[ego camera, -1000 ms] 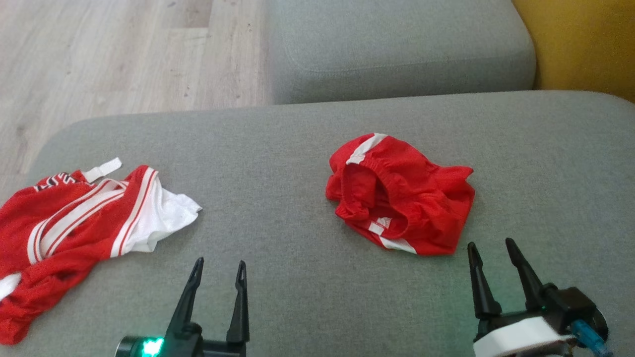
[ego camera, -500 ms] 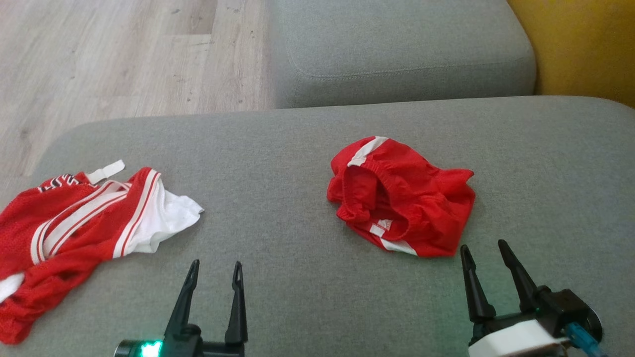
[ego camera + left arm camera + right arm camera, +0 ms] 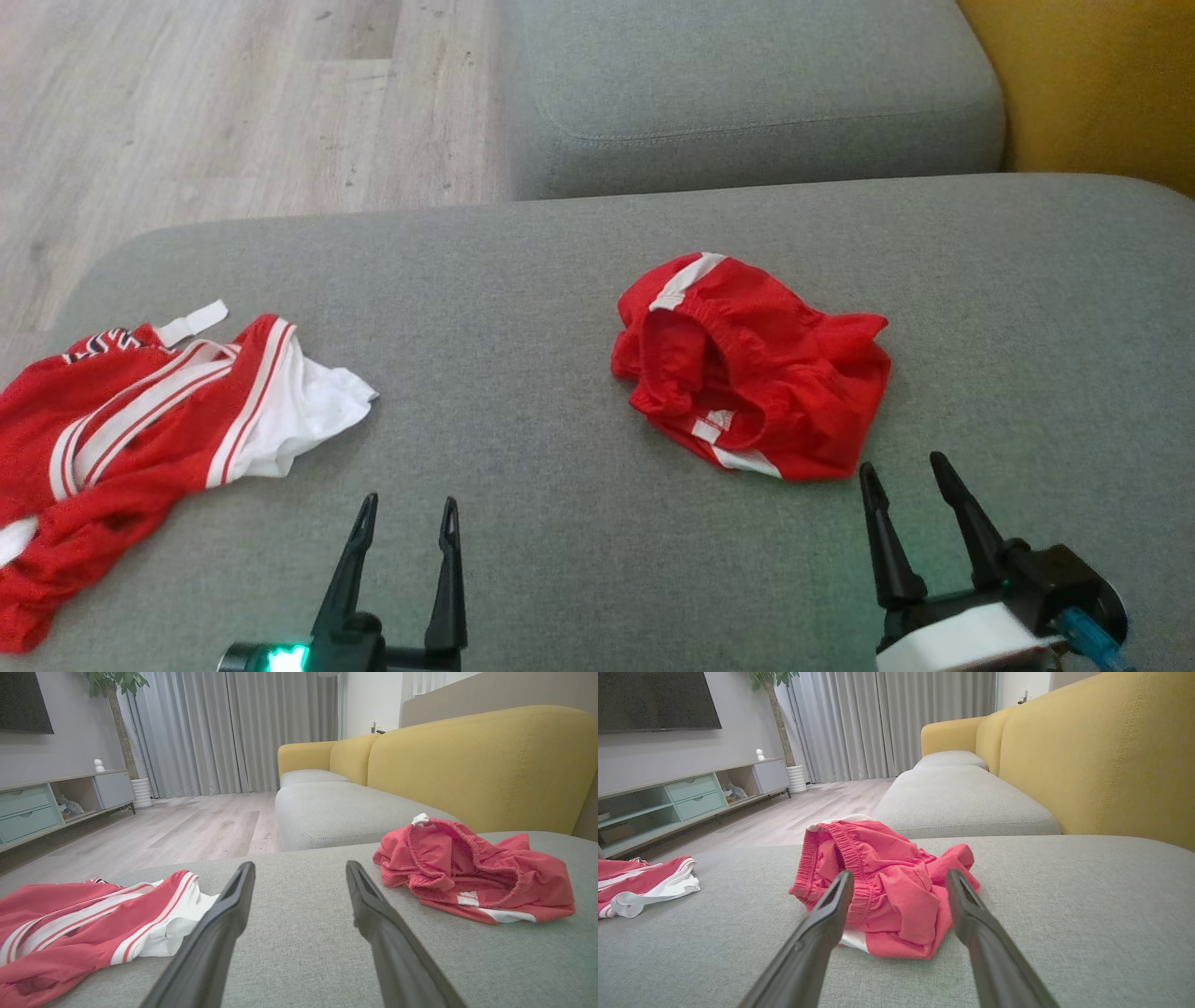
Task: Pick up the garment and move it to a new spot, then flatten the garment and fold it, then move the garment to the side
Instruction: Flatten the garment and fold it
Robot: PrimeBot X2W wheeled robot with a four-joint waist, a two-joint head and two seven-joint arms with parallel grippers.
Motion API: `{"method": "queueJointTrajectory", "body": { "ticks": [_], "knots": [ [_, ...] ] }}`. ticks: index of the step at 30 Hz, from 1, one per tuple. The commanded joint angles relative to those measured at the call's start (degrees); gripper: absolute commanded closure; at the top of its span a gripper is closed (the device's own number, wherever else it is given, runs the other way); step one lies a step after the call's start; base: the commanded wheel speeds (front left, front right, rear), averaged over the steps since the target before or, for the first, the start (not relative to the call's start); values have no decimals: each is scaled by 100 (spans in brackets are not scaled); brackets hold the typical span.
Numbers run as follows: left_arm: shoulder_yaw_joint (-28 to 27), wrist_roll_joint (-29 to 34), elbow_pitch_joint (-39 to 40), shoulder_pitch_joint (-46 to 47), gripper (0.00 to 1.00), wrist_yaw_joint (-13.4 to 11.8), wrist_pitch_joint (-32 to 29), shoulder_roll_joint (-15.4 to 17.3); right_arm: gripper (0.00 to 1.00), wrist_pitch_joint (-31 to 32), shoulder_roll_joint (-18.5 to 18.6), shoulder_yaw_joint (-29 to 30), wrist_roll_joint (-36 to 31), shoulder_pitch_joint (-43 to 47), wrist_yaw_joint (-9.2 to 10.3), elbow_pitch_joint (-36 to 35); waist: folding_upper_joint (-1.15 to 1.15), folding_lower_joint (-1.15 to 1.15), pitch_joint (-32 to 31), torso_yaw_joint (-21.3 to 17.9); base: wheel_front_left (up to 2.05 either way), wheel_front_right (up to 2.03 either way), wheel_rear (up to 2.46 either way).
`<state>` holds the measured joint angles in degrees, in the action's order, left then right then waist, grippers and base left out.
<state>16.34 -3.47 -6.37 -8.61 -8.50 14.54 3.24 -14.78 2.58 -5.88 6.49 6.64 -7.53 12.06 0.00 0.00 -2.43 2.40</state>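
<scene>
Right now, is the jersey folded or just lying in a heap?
Crumpled, not folded: the jersey lies bunched on the grey cushion, striped trim twisted across it, lettering mostly hidden.

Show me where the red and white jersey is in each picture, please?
Head view: the jersey lies crumpled at the left edge, on the grey cushion.
Left wrist view: the jersey is at the lower left.
Right wrist view: the jersey is at the far left, cut off by the edge.
Shared landmark: the red shorts, lying apart to its right in every view.
</scene>
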Motion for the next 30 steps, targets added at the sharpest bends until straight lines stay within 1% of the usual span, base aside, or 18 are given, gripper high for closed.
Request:
{"method": "queueJointTrajectory", "body": {
  "ticks": [1, 8, 11, 13, 14, 21, 27, 30],
  "knots": [
    [-173, 42, 164, 217, 0, 10, 46, -35, 0, -22, 30, -163, -18, -174, 4, -183, 0, 0, 5, -16, 0, 0, 0],
    [-153, 81, 127, 242, 0, 7, 46, -36, 0, -22, 30, -229, -41, -212, 4, -202, 0, 0, 85, -177, 0, 0, 0],
    [-121, 97, 107, 246, 0, -18, 46, -36, 0, -22, 30, -304, -73, -269, 4, -198, 0, 0, 150, -360, 0, 0, 0],
    [-75, 142, 82, 264, 0, 8, 46, -36, 0, -22, 30, -326, -68, -301, 4, -214, 0, 0, 190, -518, 0, 0, 0],
    [3, 236, 48, 319, 0, 63, 46, -30, 0, -22, 30, -357, -60, -316, 4, -224, 0, 0, 233, -703, 0, 0, 0],
    [472, 479, -348, 855, 0, 348, 46, 18, 0, -22, 30, -424, -38, -394, 4, -255, 0, 0, 487, -1312, 0, 0, 0],
    [965, 658, -987, 1718, 0, 729, 46, 51, 0, -22, 30, -569, -4, -593, 4, -330, 0, 0, 882, -1826, 0, 0, 0],
    [1161, 750, -1465, 2107, 0, 867, 46, 104, 0, -22, 30, -615, 33, -688, 4, -342, 0, 0, 1040, -2074, 0, 0, 0]
  ]
}}
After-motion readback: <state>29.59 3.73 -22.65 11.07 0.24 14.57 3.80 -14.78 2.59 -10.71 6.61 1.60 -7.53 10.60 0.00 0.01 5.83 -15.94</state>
